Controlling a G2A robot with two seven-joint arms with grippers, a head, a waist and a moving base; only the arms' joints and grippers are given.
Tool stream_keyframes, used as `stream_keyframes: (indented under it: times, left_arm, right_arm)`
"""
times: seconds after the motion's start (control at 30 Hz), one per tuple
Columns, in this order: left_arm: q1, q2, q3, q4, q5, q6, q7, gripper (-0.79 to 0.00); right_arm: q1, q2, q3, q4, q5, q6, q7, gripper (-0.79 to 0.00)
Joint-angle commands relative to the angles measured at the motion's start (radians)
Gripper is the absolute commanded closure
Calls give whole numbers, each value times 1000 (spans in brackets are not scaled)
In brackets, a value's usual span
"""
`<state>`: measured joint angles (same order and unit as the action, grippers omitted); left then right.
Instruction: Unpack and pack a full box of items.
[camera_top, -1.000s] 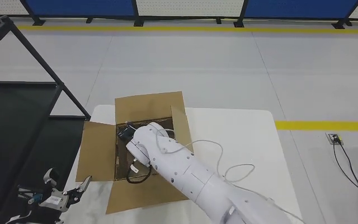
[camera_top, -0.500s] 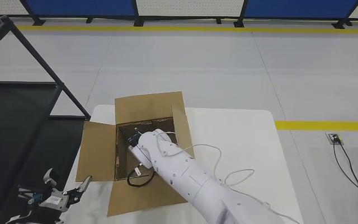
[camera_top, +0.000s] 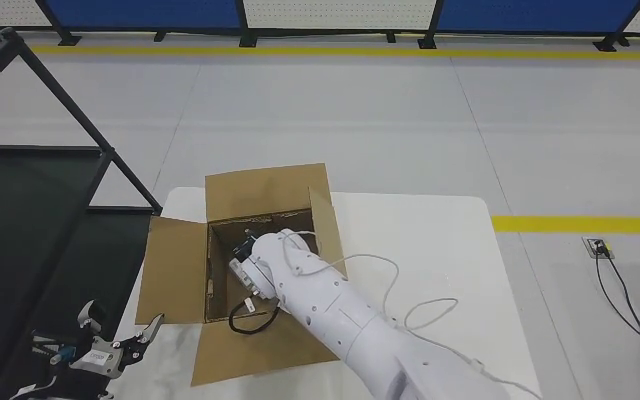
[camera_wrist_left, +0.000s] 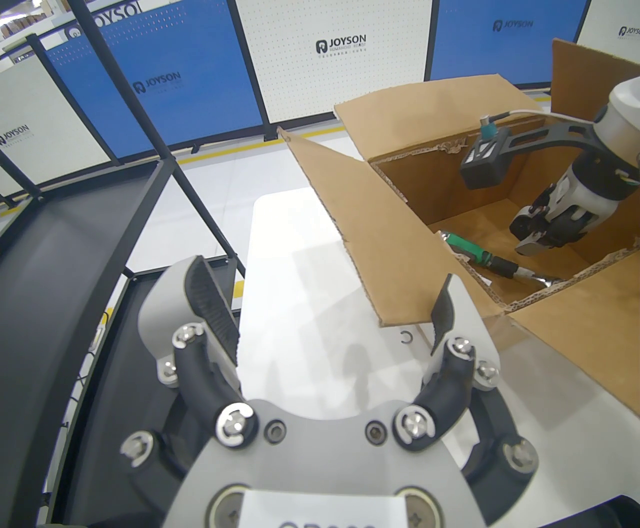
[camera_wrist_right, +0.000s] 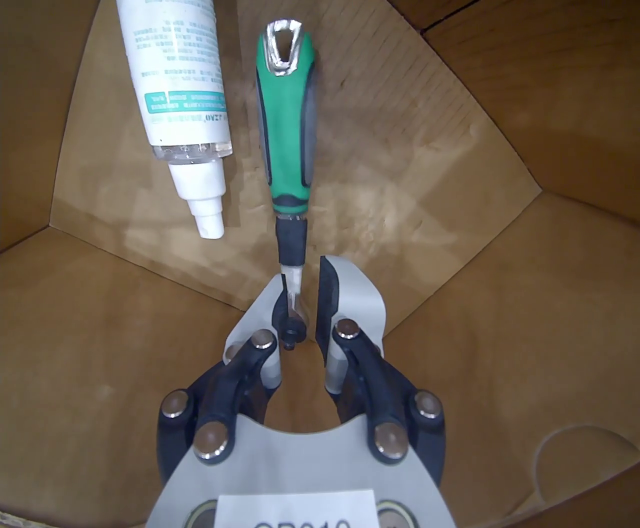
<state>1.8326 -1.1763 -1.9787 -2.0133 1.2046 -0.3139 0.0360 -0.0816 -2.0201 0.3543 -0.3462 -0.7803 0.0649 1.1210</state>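
Right wrist view: my right claw (camera_wrist_right: 304, 280) sat low inside the box (camera_wrist_right: 500, 110), jaws narrowly spread astride the metal tip of the green tool (camera_wrist_right: 286, 125), tip close against one pad, just being let go. Tool lay flat on the box floor, long axis running straight away from the claw, handle farthest; bottle (camera_wrist_right: 175, 75) just beside it, roughly parallel. Left claw (camera_wrist_left: 324, 280) hung wide open outside the box, so right was nearer. Since a second earlier, right arm had shifted slightly within the box; left unchanged.
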Motion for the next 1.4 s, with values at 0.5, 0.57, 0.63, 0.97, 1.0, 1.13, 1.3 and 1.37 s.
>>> stream_keyframes:
  times: [0.5,0.57,0.63,0.97,1.0,1.13,1.3,1.37]
  left_arm:
    - [0,0,0,0,0,0,0,-785]
    - [0,0,0,0,0,0,0,-785]
    - [0,0,0,0,0,0,0,-785]
    - [0,0,0,0,0,0,0,-785]
    - [0,0,0,0,0,0,0,-785]
    - [0,0,0,0,0,0,0,-785]
    - [0,0,0,0,0,0,0,-785]
    - [0,0,0,0,0,0,0,-785]
  right_arm:
    - [61,13,-34,-217,-3,1,-105,-305]
    - [66,19,-25,-278,-24,29,-125,-588]
    - [62,30,-15,-354,-59,62,-150,-727]
    - [-158,202,176,-973,-368,218,-159,-785]
    - [-202,222,203,-1045,-402,207,-154,-785]
    - [-386,284,316,-1279,-489,148,-192,-785]
    - [-457,301,361,-1345,-503,126,-201,-785]
    - [-457,301,361,-1345,-503,126,-201,-785]
